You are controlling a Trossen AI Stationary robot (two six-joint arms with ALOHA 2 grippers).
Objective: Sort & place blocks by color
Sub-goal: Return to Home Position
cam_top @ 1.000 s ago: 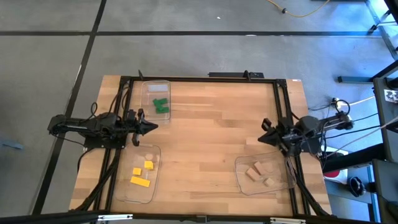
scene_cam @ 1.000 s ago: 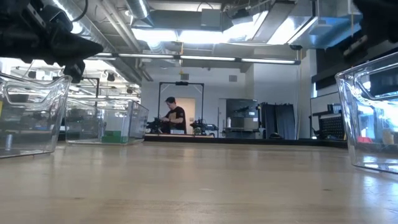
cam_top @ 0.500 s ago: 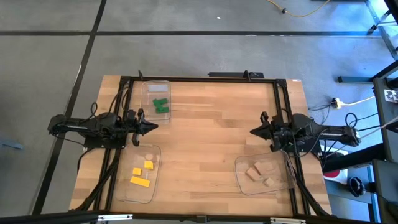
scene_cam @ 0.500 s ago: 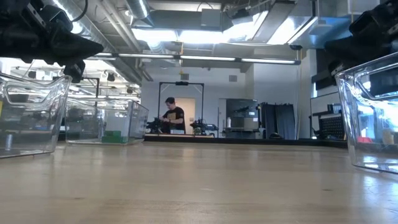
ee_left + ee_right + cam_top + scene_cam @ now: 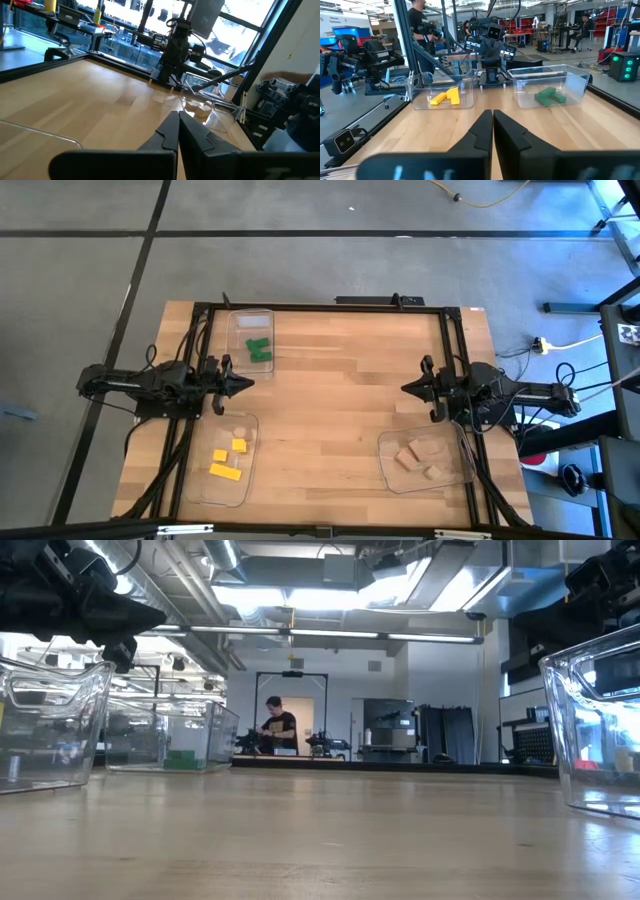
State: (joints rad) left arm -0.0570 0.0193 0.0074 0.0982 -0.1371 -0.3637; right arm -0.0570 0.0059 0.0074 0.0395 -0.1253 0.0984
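Green: located the green blocks (image 5: 259,348) grouped inside the green tray (image 5: 250,317), the clear bin taken as reference for every position below. Found the yellow blocks (image 5: 228,459) in the yellow tray (image 5: 246,480), on the same side of the table (image 5: 340,410) as the green tray and closer to the low camera's edge. Found the tan blocks (image 5: 415,457) in the tan tray (image 5: 452,476), diagonally across the table from the green tray. Saw no block outside a tray in the high view; judged the sorting done, with both arms already drawn back and at rest.

Noted the left gripper (image 5: 247,383) near the green tray, over the gap between it and the yellow tray, fingers pressed together and carrying nothing, as confirmed by the left wrist view. Noted the right gripper (image 5: 406,389) well apart from the green tray, across the table's width, likewise pinched closed on nothing. Placed the left gripper above the tray walls on the evidence of the low view.

Recommend while the arms rest:
- keep both pairs of fingers closed and empty
- hold height above the tray walls throughout, above all for the left arm, given how near it hangs to the green tray
- keep each arm drawn back along its own line, with no sideways sweep toward the green tray or over the other two
- check clearance from the black frame (image 5: 330,307) bordering the green tray
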